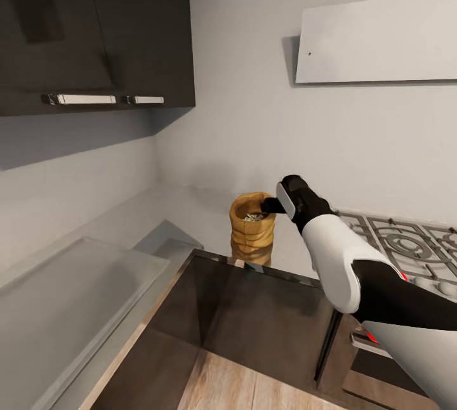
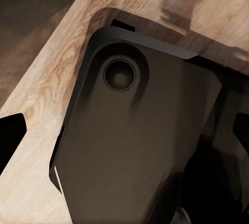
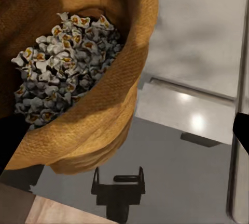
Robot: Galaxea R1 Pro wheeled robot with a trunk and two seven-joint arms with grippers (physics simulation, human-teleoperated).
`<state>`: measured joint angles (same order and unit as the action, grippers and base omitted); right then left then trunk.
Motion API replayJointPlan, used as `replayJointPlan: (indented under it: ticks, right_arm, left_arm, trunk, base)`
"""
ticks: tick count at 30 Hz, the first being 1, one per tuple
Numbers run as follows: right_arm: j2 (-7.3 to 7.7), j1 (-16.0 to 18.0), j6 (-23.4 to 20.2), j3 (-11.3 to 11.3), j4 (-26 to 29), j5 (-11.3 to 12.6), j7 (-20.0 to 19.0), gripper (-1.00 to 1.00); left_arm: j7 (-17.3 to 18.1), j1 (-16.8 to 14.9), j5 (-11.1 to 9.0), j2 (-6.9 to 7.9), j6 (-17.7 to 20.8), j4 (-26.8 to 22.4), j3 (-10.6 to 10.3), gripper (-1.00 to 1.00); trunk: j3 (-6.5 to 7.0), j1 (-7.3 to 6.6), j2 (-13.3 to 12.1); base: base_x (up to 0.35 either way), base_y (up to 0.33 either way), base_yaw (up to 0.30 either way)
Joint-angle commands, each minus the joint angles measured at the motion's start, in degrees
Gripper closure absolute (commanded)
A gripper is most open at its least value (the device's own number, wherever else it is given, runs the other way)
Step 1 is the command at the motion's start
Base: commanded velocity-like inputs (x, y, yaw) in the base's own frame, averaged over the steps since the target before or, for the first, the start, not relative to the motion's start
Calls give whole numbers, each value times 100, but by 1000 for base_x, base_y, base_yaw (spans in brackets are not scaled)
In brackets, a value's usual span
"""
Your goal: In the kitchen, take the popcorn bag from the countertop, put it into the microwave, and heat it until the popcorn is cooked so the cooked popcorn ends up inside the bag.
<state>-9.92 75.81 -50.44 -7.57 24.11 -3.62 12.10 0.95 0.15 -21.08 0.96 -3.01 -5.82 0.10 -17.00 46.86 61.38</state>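
One mustard-tan cloth popcorn bag (image 1: 252, 222) stands upright on the reflective grey steel-like desk (image 1: 190, 207), just beside the grey gas hob (image 1: 406, 245) and well below the flat white hood (image 1: 381, 39). The whitish popcorn (image 3: 65, 60) inside appears puffed. The right pincer (image 1: 274, 205) is at the bag's rolled rim on its hob side; whether it is pinching the rim or spread cannot be told. The left pincer's state cannot be told either. Judged step: grasping the bag. The next move calls for a secure rim grip and an upright lift to avoid spilling.

White forearm shell (image 1: 333, 257), black wrist, red marks.
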Motion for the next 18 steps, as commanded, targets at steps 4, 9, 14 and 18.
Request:
replayJointPlan:
  ticks: [4,9,14,18]
  right_arm:
    - [-8,4,75,-49,-6,-57,50,-100]
    - [-8,4,86,-51,-3,-51,97,-100]
    - [-8,4,101,-51,-3,-38,102,-100]
    - [-8,4,104,-51,-3,-38,108,-100]
  left_arm:
    - [10,3,-31,1,-7,-7,0,-100]
    - [10,3,-30,1,-7,-7,-1,-100]
    - [10,3,-25,1,2,-7,-4,-100]
    - [11,3,-27,4,26,-7,-22,-100]
  trunk:
    - [-6,0,4]
    - [-6,0,4]
    - [-6,0,4]
    - [-6,0,4]
  base:
    - [0,0,0]
    - [0,0,0]
    - [0,0,0]
    - [55,0,0]
